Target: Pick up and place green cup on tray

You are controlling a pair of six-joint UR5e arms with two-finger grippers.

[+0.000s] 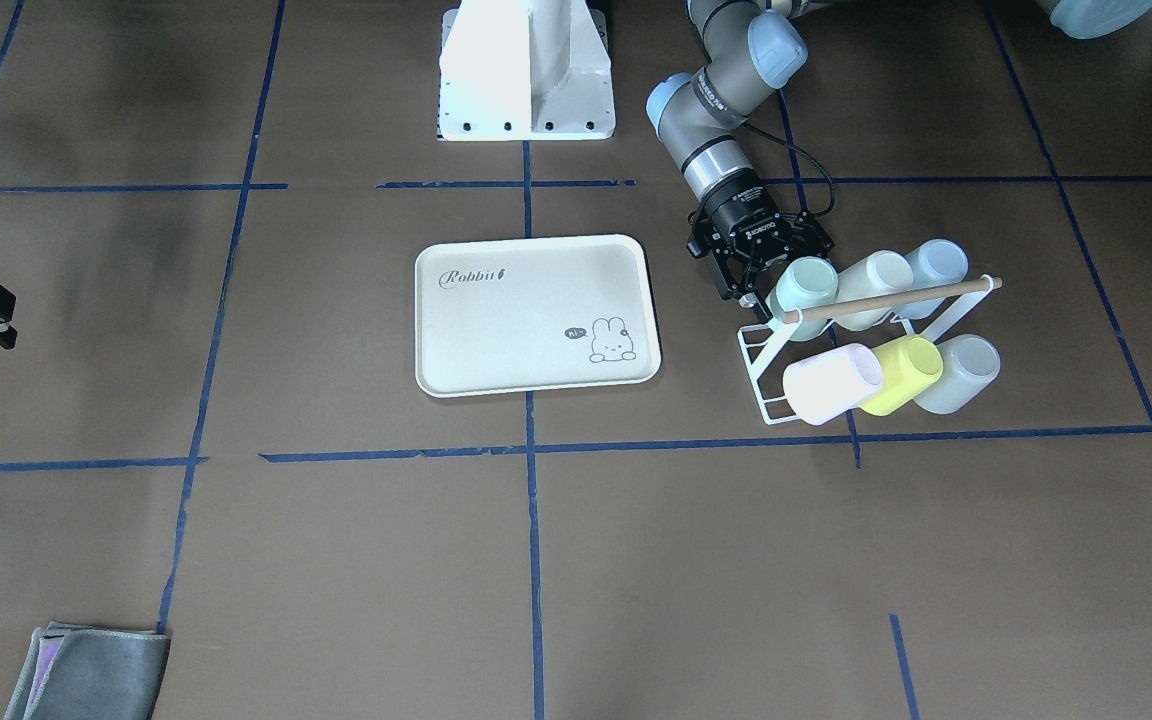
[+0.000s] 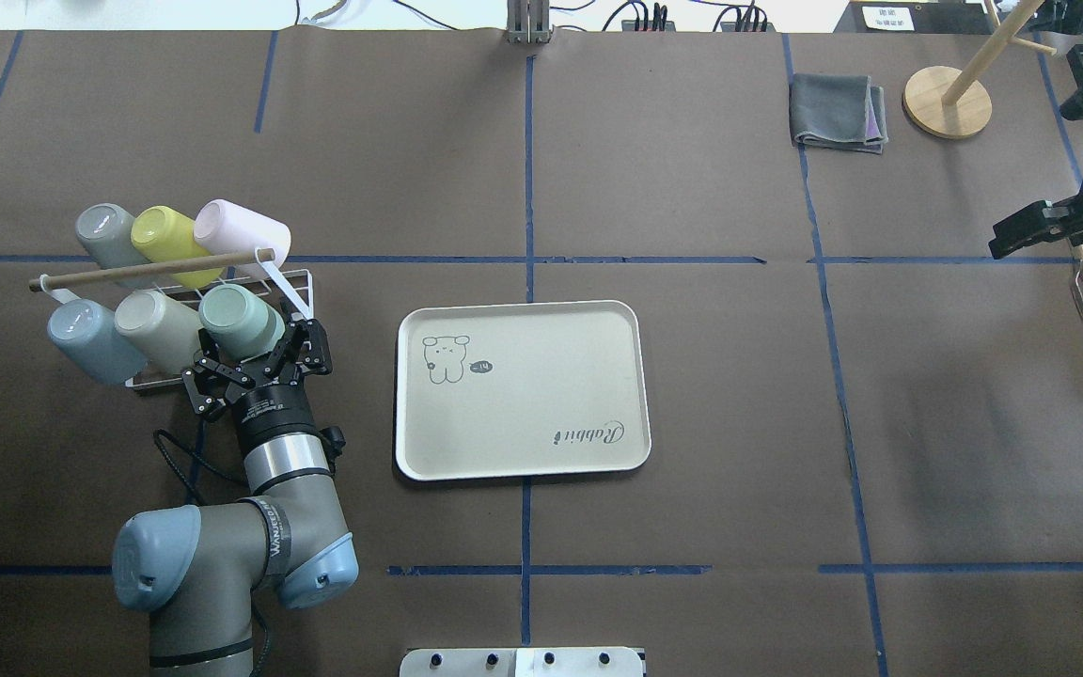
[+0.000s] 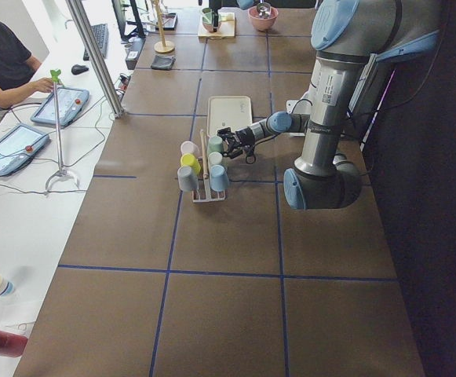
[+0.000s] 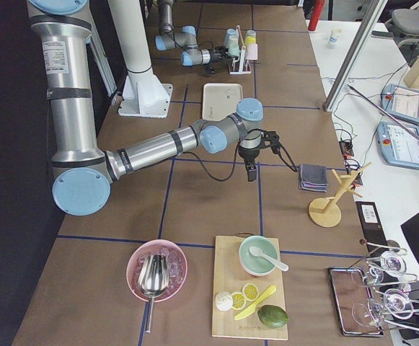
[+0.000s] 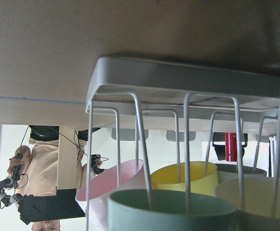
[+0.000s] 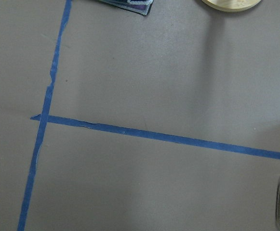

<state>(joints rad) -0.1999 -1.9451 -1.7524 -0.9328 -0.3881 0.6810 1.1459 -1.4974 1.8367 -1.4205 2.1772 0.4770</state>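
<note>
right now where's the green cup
Overhead view, left side: the green cup sits on the wire rack, nearest-row end toward the tray, with the open left claw at it.

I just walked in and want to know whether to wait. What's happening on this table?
The robot's left pincer is spread open right at the base of the green cup. The cup sits tilted on a white wire rack with five other cups. It is not lifted yet, and I cannot tell whether the fingers touch it. The tray lies beside the rack in the middle of the table with nothing on it. The right pincer hangs far off at the table's other side.
</note>
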